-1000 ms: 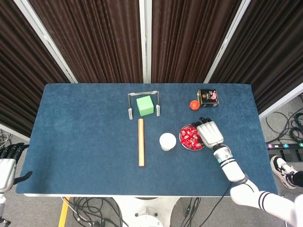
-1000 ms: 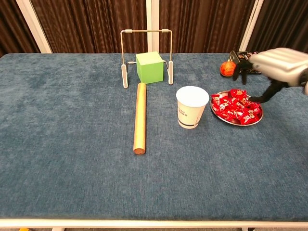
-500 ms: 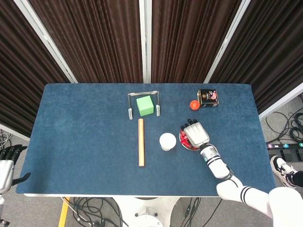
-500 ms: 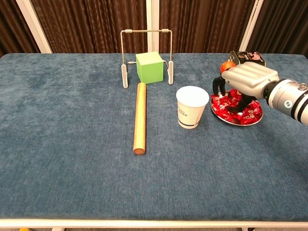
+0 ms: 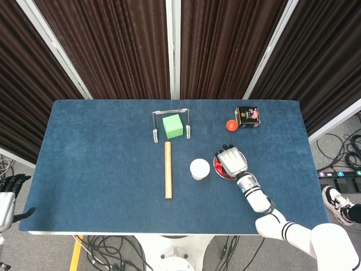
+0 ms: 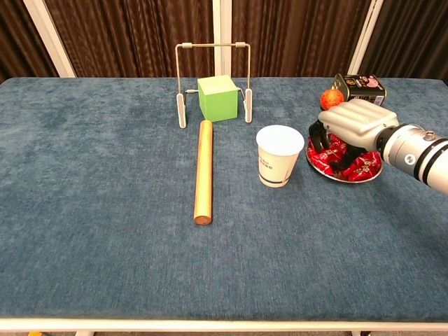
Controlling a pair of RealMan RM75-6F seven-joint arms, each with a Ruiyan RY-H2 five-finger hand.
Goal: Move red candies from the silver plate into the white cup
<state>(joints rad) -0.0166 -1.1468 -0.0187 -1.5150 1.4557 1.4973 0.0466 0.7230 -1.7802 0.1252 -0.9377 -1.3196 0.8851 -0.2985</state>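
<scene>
Right hand [image 6: 355, 124] is over the plate [image 6: 334, 175] w/ fingers curled down into the candies [image 6: 362, 166] (grip unclear), beside the cup [image 6: 279, 155].

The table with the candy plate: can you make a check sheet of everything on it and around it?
Surface: blue cloth-covered table, flat.
Job's things: round silver plate heaped with red wrapped candies; white paper cup upright just left of it.
Clutter: long wooden dowel; green cube under a metal wire frame; small orange-red ball; dark tin box.
Hands: right hand over the plate, fingers reaching down among the candies, grasp cannot be told; left hand off the table's left edge, holding nothing.
Cables: black cables on the floor below the table.
Surroundings: dark curtains behind; someone's shoe at right.
</scene>
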